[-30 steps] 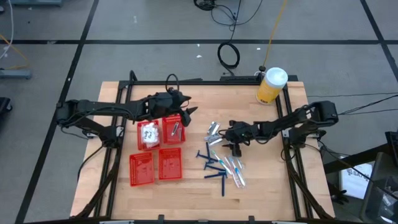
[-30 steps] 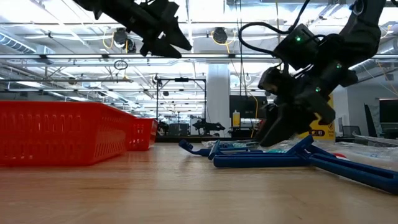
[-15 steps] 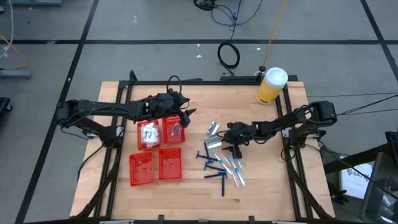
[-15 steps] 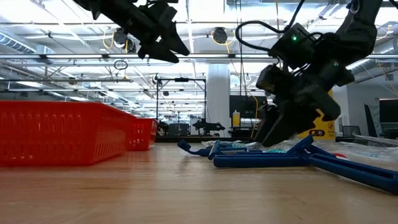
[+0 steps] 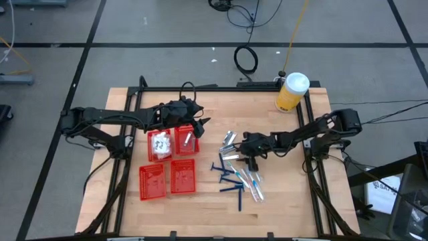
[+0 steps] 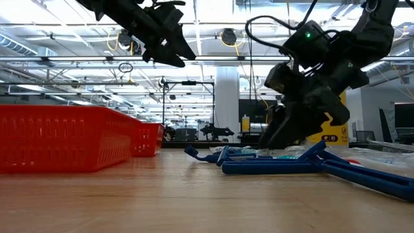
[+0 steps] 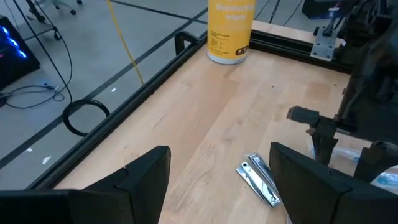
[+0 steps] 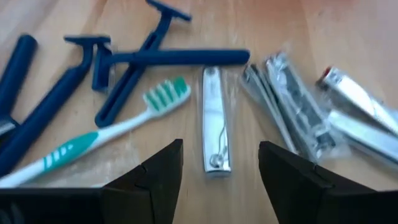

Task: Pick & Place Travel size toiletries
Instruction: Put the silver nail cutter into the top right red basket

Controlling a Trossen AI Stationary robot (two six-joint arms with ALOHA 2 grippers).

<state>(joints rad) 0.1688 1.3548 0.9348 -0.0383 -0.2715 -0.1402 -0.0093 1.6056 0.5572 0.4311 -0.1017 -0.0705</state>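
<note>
Four red mesh baskets (image 5: pixel 170 163) sit in a square — one rear basket holds white packets (image 5: pixel 159 143), the other a silver clipper (image 5: pixel 188 138). Left gripper (image 5: pixel 200 121) hovers above them, fingers spread, empty. Right gripper (image 8: pixel 219 169), fingers apart, straddles a nail clipper (image 8: pixel 213 118) beside the toothbrush (image 8: pixel 99 135) and razors (image 8: pixel 149 59) — touching nothing.

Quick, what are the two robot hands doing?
Left gripper: open, holding nothing, above the red baskets.
Right gripper: open, empty, over a nail clipper.
</note>
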